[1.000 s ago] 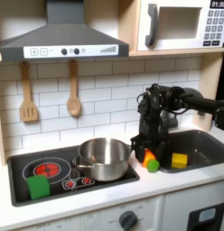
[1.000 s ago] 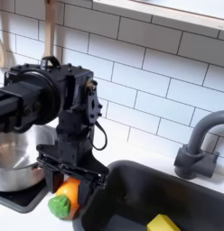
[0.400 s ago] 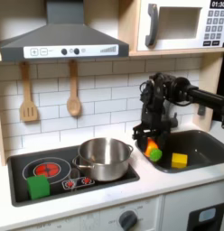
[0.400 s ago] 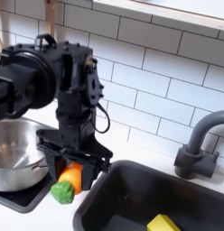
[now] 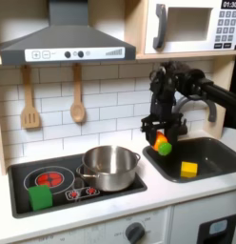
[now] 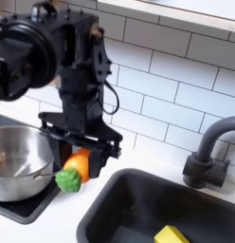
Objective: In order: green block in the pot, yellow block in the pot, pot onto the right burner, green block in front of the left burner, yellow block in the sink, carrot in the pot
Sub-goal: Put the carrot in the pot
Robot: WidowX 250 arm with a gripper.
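My gripper is shut on the orange carrot, held in the air with its green end down, just right of the steel pot in both exterior views. The pot sits on the right burner of the stove. A green block lies on the stove top at the front edge of the left burner. Inside the sink rests the yellow block.
Two wooden utensils hang on the tiled wall above the stove. A grey faucet stands behind the sink. A range hood and a microwave hang overhead.
The gripper has lifted the carrot up from counter level beside the sink, holding it higher now. Pot and both blocks have stayed put.
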